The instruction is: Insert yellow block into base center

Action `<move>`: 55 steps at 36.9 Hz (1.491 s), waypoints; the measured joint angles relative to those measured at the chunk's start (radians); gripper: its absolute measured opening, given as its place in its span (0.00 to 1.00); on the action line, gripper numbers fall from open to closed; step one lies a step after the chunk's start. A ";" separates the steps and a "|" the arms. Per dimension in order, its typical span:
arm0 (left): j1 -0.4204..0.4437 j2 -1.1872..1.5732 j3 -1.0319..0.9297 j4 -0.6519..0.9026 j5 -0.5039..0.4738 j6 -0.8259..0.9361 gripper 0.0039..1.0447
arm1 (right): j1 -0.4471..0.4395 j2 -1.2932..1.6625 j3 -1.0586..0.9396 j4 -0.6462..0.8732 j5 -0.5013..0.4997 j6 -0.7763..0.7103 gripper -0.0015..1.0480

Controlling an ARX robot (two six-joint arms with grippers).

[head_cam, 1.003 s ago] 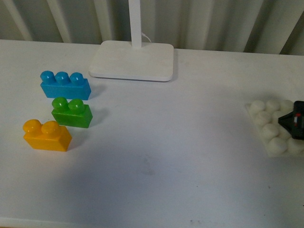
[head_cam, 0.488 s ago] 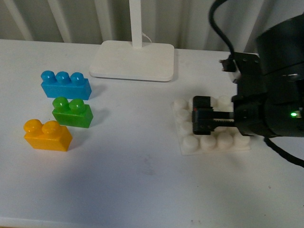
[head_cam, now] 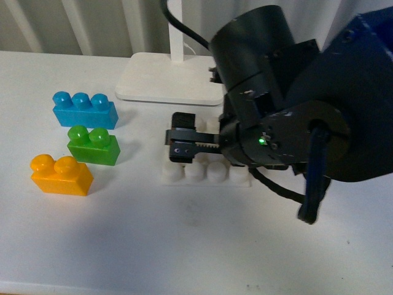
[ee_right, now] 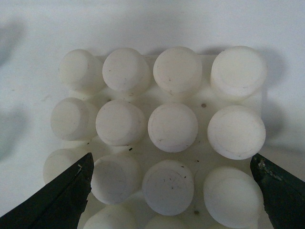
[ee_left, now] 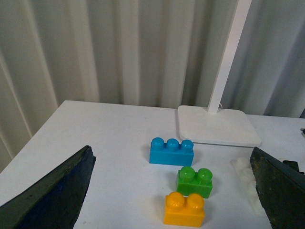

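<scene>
Sliding in from the right edge, the base (head_cam: pixel 206 173) is now sitting mid-frame under the right jaws (head_cam: pixel 184 145), which are standing wide apart over its studs. The left jaws (ee_left: pixel 171 152) are hanging wide apart too, holding nothing. At the left of the frame, the yellow block (head_cam: pixel 61 175) is waiting on the desk (head_cam: pixel 184 246), just below the green brick (head_cam: pixel 93 146). It is looking light, hard and slippery, so pinching its flat long sides is probably working best. It is showing orange-yellow plastic and two round bumps on top.
</scene>
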 joint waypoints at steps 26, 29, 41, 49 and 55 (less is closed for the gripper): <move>0.000 0.000 0.000 0.000 0.000 0.000 0.94 | -0.095 -0.202 -0.143 0.113 0.010 0.046 0.91; 0.000 0.000 0.000 0.000 0.000 0.000 0.94 | -0.131 -0.280 -0.191 0.126 -0.007 0.034 0.91; 0.000 0.000 0.000 0.000 0.000 0.000 0.94 | -0.317 -0.789 -0.495 0.101 -0.093 -0.100 0.91; 0.000 0.000 0.000 0.000 -0.002 0.000 0.94 | -0.402 -1.333 -0.752 0.197 0.079 -0.384 0.64; 0.000 0.000 0.000 0.000 0.001 0.000 0.94 | -0.464 -1.608 -0.845 0.108 0.029 -0.470 0.31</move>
